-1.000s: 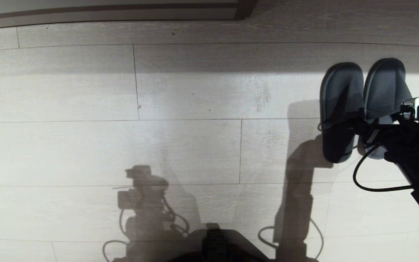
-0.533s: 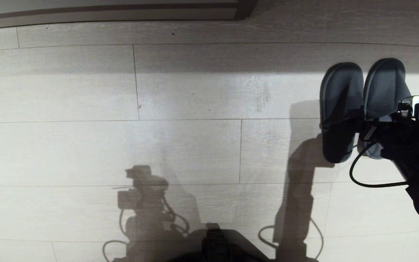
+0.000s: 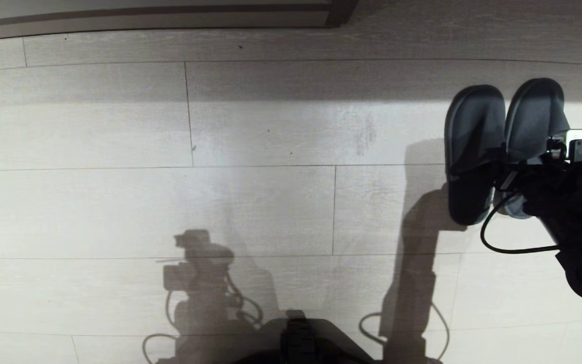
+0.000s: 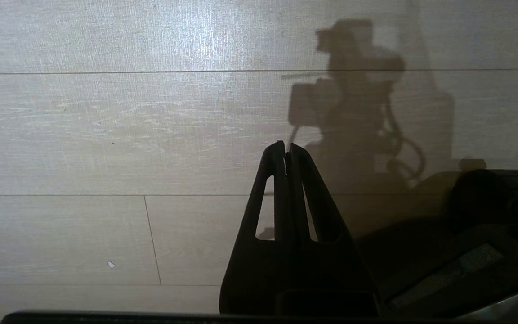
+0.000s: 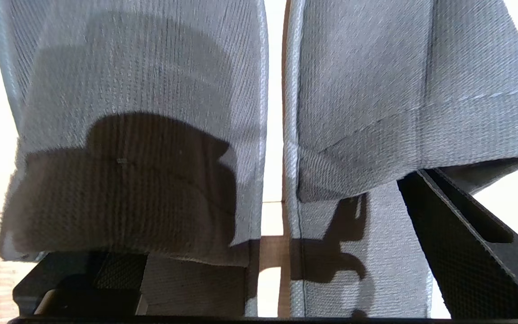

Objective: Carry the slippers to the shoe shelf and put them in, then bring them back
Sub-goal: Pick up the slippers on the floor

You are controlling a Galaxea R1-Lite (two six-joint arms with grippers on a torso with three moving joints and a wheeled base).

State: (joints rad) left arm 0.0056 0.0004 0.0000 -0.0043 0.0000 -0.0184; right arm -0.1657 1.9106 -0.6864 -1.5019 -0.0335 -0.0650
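Observation:
The two dark grey-blue slippers (image 3: 503,136) lie side by side on the floor at the right, toes pointing away from me. My right gripper (image 3: 516,169) reaches into them from the heel side and is open wide. One finger (image 5: 466,252) goes under the upper of the right slipper (image 5: 403,90); the other (image 5: 83,283) sits under the upper of the left slipper (image 5: 142,112). The fingertips are hidden by the fabric. My left gripper (image 4: 286,150) hangs shut and empty over bare floor. The shoe shelf is out of view.
Pale wood-plank floor (image 3: 220,151) fills the view. A low taupe edge (image 3: 170,20) runs along the far side; I cannot tell what it belongs to. My base (image 3: 301,338) and a loose black cable (image 3: 508,247) show near the bottom and right.
My right arm has slid a little forward and leftward, pushing its fingers further into the slippers. The slippers have barely shifted away from me. The left arm has not moved.

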